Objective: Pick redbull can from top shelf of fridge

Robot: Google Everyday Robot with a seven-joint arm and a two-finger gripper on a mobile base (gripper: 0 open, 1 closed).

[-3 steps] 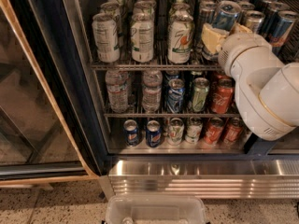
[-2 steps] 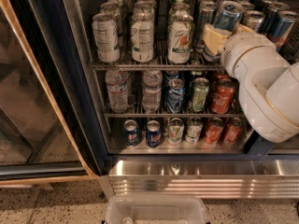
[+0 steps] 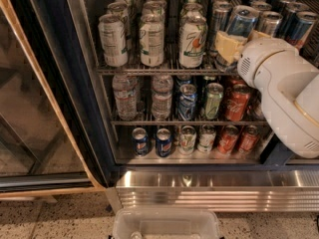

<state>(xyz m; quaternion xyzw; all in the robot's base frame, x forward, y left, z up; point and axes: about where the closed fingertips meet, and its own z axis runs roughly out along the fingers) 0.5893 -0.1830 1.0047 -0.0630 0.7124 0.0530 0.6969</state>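
Note:
The redbull can point(image 3: 240, 21), slim, blue and silver, stands tilted at the right of the top shelf point(image 3: 149, 69) of the fridge point(image 3: 209, 190). My gripper point(image 3: 233, 40) reaches in from the right. Its cream fingers point(image 3: 225, 44) are closed around the can's lower body. More redbull cans point(image 3: 299, 26) stand in rows behind and to the right. My white arm point(image 3: 289, 98) covers the shelves' right end.
A white-green 7up can point(image 3: 192, 43) stands just left of the gripper, with pale cans point(image 3: 112, 40) further left. Water bottles point(image 3: 124, 96) and a Coca-Cola can point(image 3: 237, 102) fill the middle rack. The glass door point(image 3: 30, 108) hangs open at left. A plastic bin point(image 3: 167, 224) sits below.
Almost nothing: the arm has drawn back very slightly, and the tilted can has moved slightly forward with the gripper.

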